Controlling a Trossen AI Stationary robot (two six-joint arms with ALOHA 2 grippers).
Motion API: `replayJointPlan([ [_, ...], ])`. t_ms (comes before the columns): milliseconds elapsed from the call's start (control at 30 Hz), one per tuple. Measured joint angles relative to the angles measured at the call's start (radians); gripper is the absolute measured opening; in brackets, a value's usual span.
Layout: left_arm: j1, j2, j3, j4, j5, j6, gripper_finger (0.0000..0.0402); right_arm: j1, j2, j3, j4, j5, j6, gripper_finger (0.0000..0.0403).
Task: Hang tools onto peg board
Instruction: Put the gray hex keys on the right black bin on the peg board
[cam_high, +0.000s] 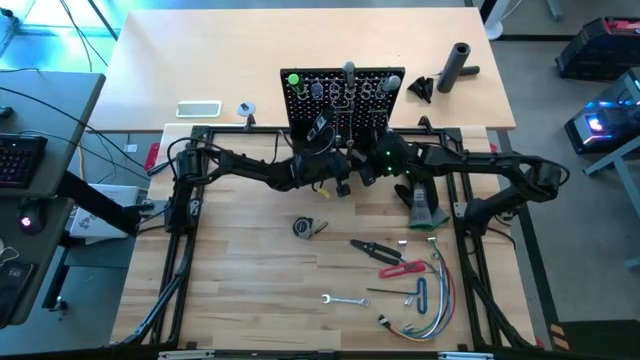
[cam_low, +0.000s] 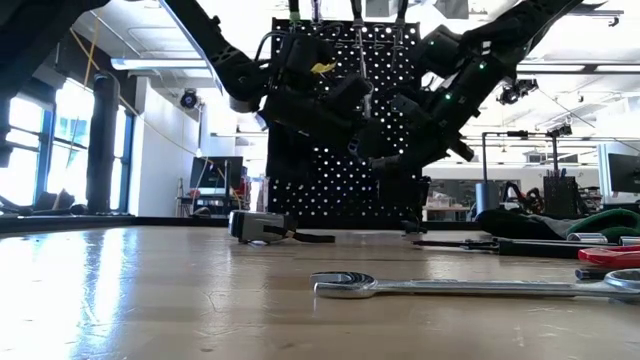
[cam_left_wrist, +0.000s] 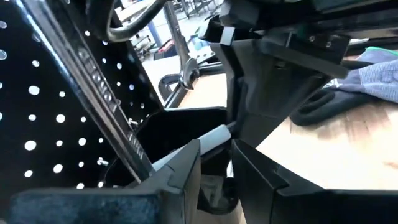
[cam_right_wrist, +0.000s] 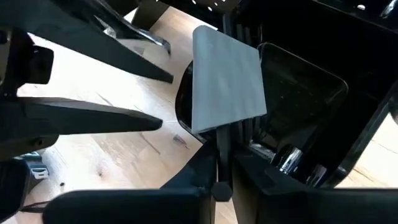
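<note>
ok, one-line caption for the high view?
Both arms meet at the peg board; pliers, a wrench and a tape measure lie on the table.

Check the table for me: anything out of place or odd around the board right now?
Nothing looks damaged or spilled. The black perforated peg board stands upright; silver open-end wrench, red-handled pliers and coloured wire bundle lie unhung on the wooden table.

peg board behind both arms | wrench — front (near wires) | tape measure centre
</note>
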Motion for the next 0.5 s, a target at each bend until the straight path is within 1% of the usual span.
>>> replayJointPlan([
  [500, 0.002, 0.0, 0.0, -0.023, -0.003, 0.004, 0.0085, 0.0, 0.0, 0.0, -0.003, -0.001, -0.047, 0.0026],
])
